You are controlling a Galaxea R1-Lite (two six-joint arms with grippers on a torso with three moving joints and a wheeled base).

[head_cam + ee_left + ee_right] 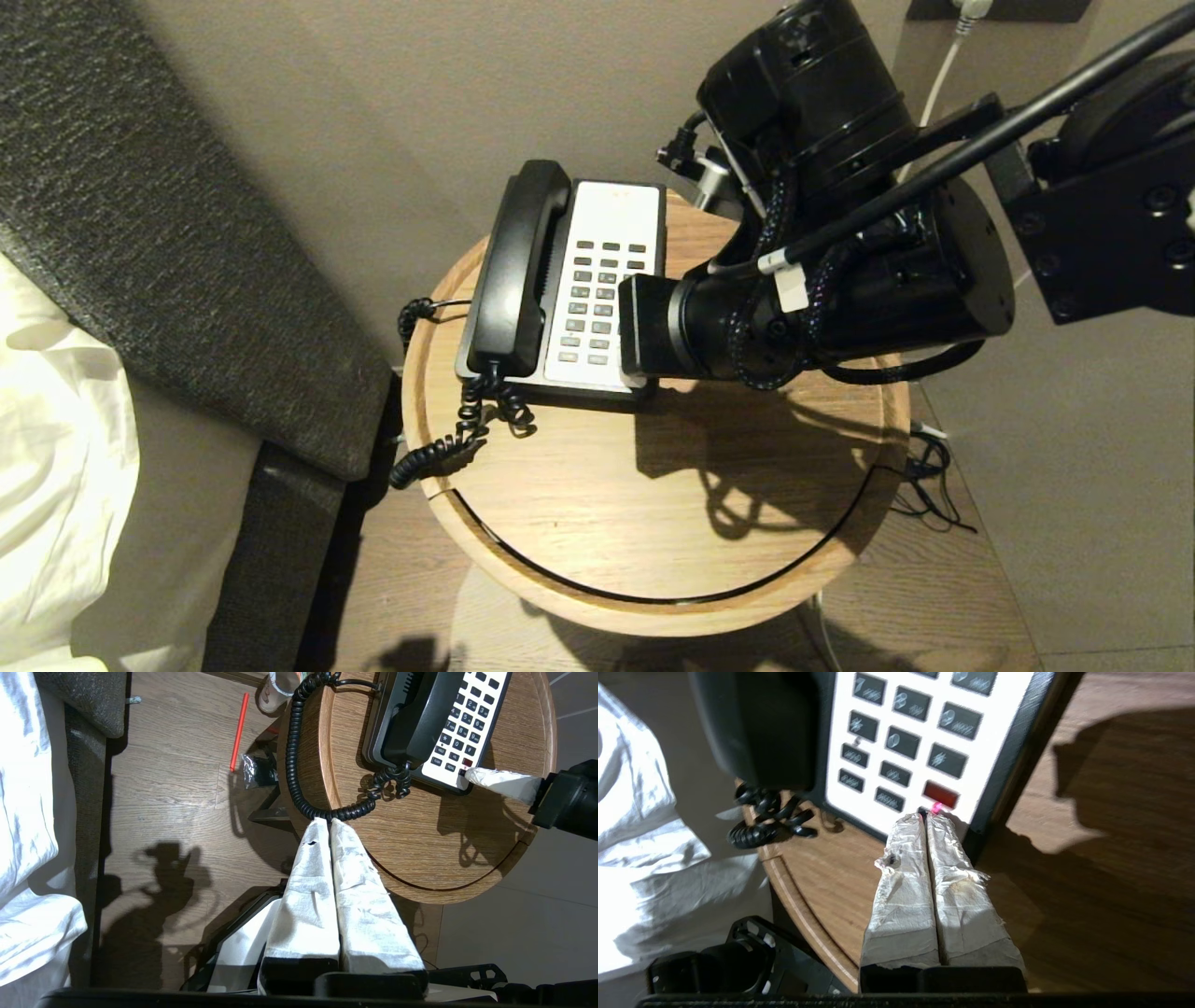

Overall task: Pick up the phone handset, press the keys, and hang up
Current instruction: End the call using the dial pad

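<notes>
One phone handset (516,266) in its cradle, beside the keys (597,303).

Right gripper (927,816) fingers pressed together, left gripper (325,821) fingers pressed together

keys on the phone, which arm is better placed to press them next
Right. The right gripper, shut, has its fingertips at the near edge of the faceplate, just below the red one of the keys. The left gripper, also shut, hangs off the table's edge by the coiled cord.
</notes>
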